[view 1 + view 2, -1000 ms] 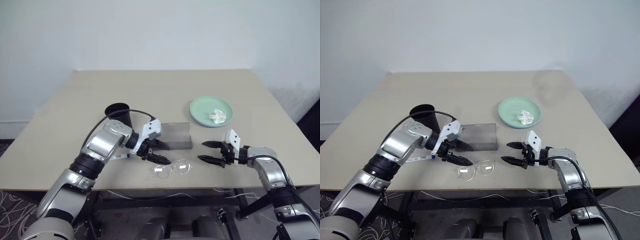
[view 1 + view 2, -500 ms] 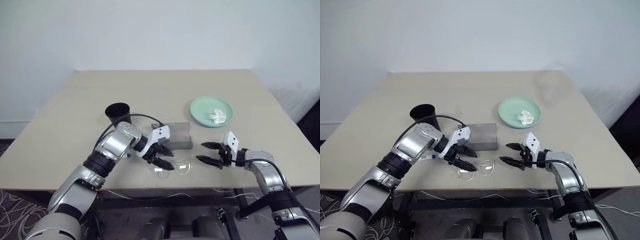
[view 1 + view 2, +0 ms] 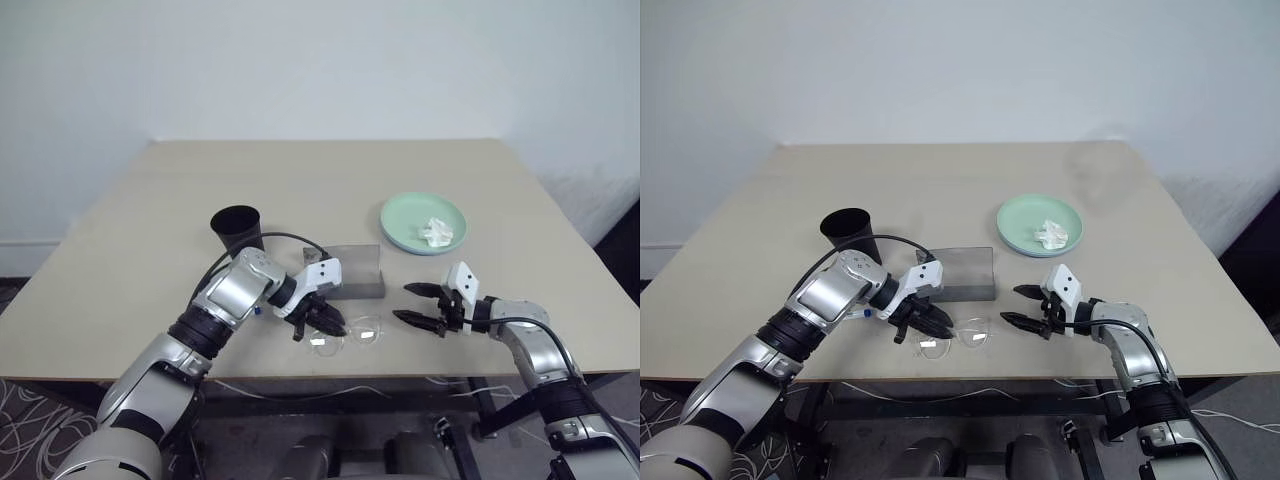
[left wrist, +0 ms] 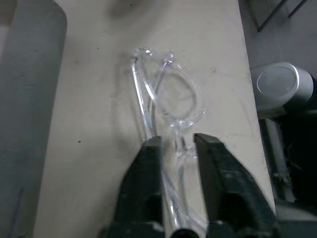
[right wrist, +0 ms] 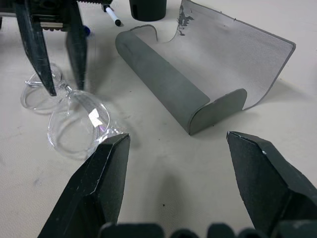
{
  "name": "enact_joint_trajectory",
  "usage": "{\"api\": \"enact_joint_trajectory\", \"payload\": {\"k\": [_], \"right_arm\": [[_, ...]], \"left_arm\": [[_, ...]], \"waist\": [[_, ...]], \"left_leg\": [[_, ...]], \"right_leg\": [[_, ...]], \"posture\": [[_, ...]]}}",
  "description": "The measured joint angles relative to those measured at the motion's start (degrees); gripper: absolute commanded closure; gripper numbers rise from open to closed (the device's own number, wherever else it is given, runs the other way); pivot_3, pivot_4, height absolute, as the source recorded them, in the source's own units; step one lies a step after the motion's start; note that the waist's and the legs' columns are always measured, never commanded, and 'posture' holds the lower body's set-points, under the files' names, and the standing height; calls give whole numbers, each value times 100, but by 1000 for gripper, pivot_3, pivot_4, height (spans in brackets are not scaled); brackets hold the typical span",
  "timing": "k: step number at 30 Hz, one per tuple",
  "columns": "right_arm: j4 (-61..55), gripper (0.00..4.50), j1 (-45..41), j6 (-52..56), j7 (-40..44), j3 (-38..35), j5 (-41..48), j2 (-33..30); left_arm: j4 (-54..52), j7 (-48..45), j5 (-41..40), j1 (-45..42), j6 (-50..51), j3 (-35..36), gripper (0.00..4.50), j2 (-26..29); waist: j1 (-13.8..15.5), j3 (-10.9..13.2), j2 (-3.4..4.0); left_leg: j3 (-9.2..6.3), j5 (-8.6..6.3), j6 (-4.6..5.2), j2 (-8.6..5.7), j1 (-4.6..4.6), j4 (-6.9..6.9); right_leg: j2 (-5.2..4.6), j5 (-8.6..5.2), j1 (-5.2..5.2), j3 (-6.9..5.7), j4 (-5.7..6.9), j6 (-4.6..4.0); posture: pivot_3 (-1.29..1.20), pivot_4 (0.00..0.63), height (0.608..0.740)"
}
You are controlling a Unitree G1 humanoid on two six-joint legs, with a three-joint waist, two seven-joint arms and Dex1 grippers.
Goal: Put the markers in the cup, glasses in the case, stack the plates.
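The clear glasses (image 3: pixel 345 335) lie near the table's front edge, just in front of the grey case (image 3: pixel 355 270), whose lid stands open. My left gripper (image 4: pixel 181 144) points down on them, its fingers still apart around them near the bridge. To the right, my right gripper (image 3: pixel 418 305) hovers open with nothing in it, facing the glasses (image 5: pixel 74 124). The black cup (image 3: pixel 238 228) stands upright behind my left arm. A black-capped marker (image 5: pixel 113 16) lies near the cup. A blue-capped marker (image 3: pixel 862 314) is partly hidden under my left forearm. The mint green plate (image 3: pixel 395 215) sits at the back right.
A crumpled white paper wad (image 3: pixel 436 232) lies in the green plate. The table's front edge (image 3: pixel 400 378) runs close below the glasses. Bare tabletop spreads behind the cup and the case.
My left gripper came right from beside the marker, dropped over the glasses and closed its fingers partway from wide open near the bridge. The right gripper stayed where it was.
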Motion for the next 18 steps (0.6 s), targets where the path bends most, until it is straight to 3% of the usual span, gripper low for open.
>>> {"api": "enact_joint_trajectory", "payload": {"k": [6,11,18], "right_arm": [[0,1116,-2,0,-5,-2,0,-17],[0,1116,-4,0,-12,-2,-2,-17],[-11,1116,-20,75,98,-24,122,-48]], "left_arm": [[-11,-1,71,1,-53,0,3418,2],[-11,-10,65,1,-58,7,4485,-17],[-24,-21,67,1,-71,20,4485,-18]], "waist": [[0,0,0],[0,0,0],[0,-1,0]], "left_leg": [[0,0,0,0,0,1],[0,0,0,0,1,3],[-1,0,0,0,1,9]], "right_leg": [[0,0,1,0,0,0],[0,0,1,-1,1,0],[0,1,5,-2,2,2]], "posture": [[0,0,740],[0,0,740],[0,0,740]]}}
